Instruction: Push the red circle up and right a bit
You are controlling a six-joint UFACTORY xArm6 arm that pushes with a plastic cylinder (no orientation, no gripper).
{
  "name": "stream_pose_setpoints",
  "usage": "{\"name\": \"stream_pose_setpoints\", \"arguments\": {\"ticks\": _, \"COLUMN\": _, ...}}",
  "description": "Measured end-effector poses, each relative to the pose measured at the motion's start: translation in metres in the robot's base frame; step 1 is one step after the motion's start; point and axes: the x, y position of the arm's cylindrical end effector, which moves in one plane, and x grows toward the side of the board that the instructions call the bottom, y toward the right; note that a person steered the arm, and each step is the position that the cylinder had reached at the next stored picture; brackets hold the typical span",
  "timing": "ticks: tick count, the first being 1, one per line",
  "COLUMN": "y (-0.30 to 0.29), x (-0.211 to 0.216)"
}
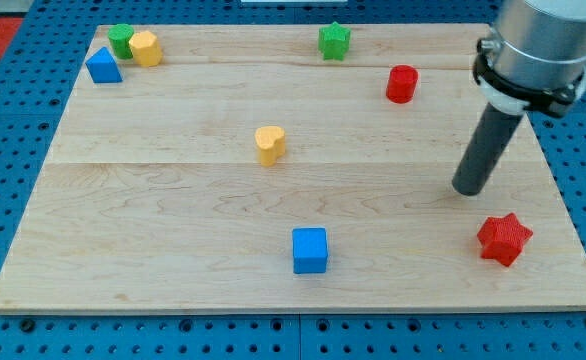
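The red circle (401, 84) is a short red cylinder standing on the wooden board (173, 200) toward the view's upper right. My tip (467, 189) is the lower end of a dark rod at the view's right. It stands below and to the right of the red circle, well apart from it. A red star (503, 239) lies just below and to the right of my tip, not touching it.
A green star (334, 41) sits near the top edge. A yellow heart (269, 145) is at the middle. A blue cube (310, 250) is at the bottom centre. At the top left are a green block (121, 38), a yellow block (146, 48) and a blue triangle (103, 67).
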Motion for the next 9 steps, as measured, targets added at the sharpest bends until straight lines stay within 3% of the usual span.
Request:
{"name": "stream_pose_setpoints", "arguments": {"ticks": 2, "y": -0.056, "x": -0.041}}
{"name": "stream_pose_setpoints", "arguments": {"ticks": 5, "y": -0.084, "x": -0.127}}
{"name": "stream_pose_setpoints", "arguments": {"ticks": 7, "y": -0.051, "x": -0.168}}
{"name": "stream_pose_setpoints", "arguments": {"ticks": 9, "y": -0.028, "x": -0.169}}
